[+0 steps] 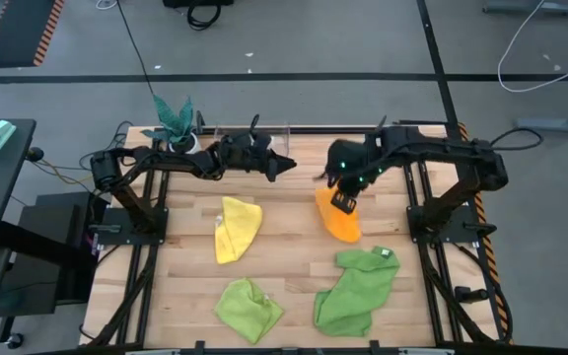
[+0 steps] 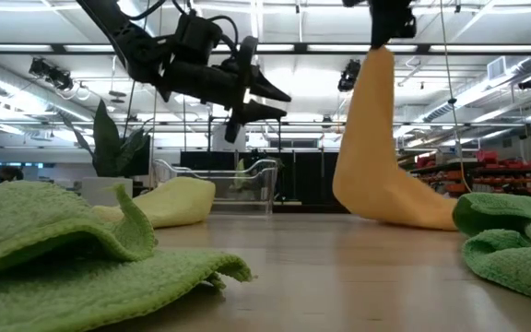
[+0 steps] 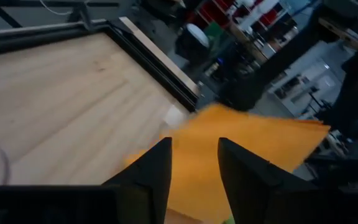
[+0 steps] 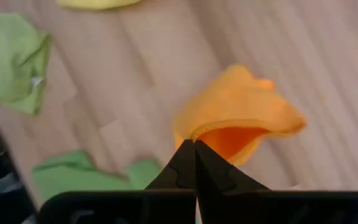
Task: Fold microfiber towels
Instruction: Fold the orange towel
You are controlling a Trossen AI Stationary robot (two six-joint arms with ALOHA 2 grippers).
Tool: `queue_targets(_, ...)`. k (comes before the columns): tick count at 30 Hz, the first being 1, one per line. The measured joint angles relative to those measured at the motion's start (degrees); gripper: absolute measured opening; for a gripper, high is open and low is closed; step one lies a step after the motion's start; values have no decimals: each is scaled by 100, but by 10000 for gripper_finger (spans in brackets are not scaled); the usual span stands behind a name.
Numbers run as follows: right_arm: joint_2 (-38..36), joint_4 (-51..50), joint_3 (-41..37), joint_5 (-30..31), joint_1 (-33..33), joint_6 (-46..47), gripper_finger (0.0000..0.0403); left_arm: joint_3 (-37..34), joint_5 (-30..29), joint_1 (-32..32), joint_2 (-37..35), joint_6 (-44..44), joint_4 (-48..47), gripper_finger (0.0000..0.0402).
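My right gripper is raised over the table's right half and shut on the orange towel, which hangs below it. Farther left at the back, my left gripper is held in the air, open and with nothing in it, pointing toward the orange towel. The yellow towel lies crumpled on the table at centre left. The lime green towel lies bunched near the front edge. The larger mid-green towel, with its white tag, lies crumpled at the front right. My right gripper pinches the orange towel's top end between its two shut fingers, which come from above and point steeply down. The towel hangs below the fingers with its sides curled inward. Its lower end rests on the table.
A teal-leaved plant in a white pot stands at the far left corner. A clear plastic stand sits at the far edge beside it. Bare wood lies between the yellow and orange towels. Black frame rails border the table.
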Motion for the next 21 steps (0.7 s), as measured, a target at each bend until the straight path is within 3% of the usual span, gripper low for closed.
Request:
queue_targets(9, 2, -528, 189, 11, 777, 1083, 0, 227, 716, -567, 115, -17, -59, 149)
queue_targets(13, 6, -1106, 189, 73, 1027, 1443, 0, 504, 1113, -857, 462, -22, -124, 151)
queue_targets(21, -7, -1070, 189, 118, 1400, 1897, 0, 1502, 1533, -1085, 1560, -165, -119, 158)
